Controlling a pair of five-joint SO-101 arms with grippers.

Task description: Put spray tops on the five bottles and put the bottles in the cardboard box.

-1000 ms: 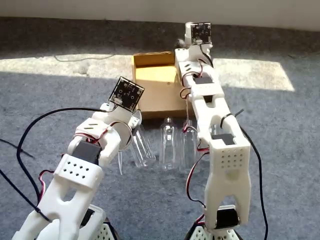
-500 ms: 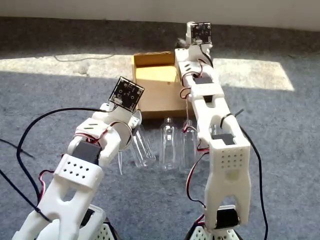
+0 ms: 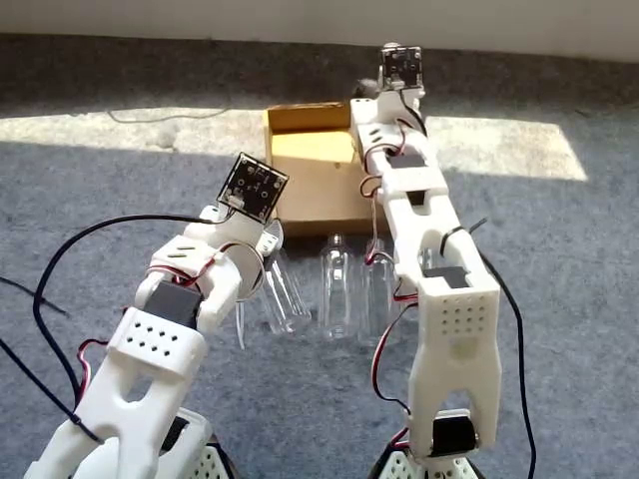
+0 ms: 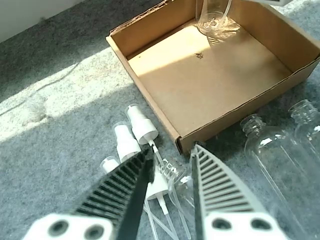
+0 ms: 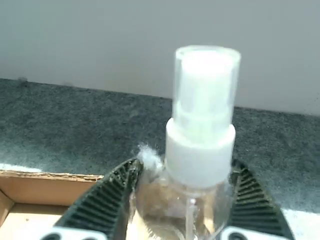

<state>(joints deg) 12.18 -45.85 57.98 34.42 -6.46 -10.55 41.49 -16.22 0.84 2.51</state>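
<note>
A clear bottle (image 5: 200, 165) with a white spray top (image 5: 204, 85) stands upright at the far corner of the cardboard box (image 3: 310, 190). My right gripper (image 5: 185, 165) is opening around its shoulders. The left wrist view shows that bottle's base (image 4: 215, 22) on the box floor (image 4: 210, 85). My left gripper (image 4: 172, 150) is open, low over the carpet by the box's near left corner. A lying bottle's neck (image 4: 175, 172) is below its fingers. Loose spray tops (image 4: 135, 130) lie beside it. Three uncapped bottles (image 3: 336, 284) lie in a row in front of the box.
Grey carpet surrounds the box, sunlit at the far side. A black cable (image 3: 100, 239) runs over the carpet left of the left arm. The right arm (image 3: 419, 220) stretches over the bottle row and the box's right wall. A pale wall rises behind the box.
The right arm's wrist has shifted very slightly to the right at the far end of the box. The left arm and the lying bottles have not moved.
</note>
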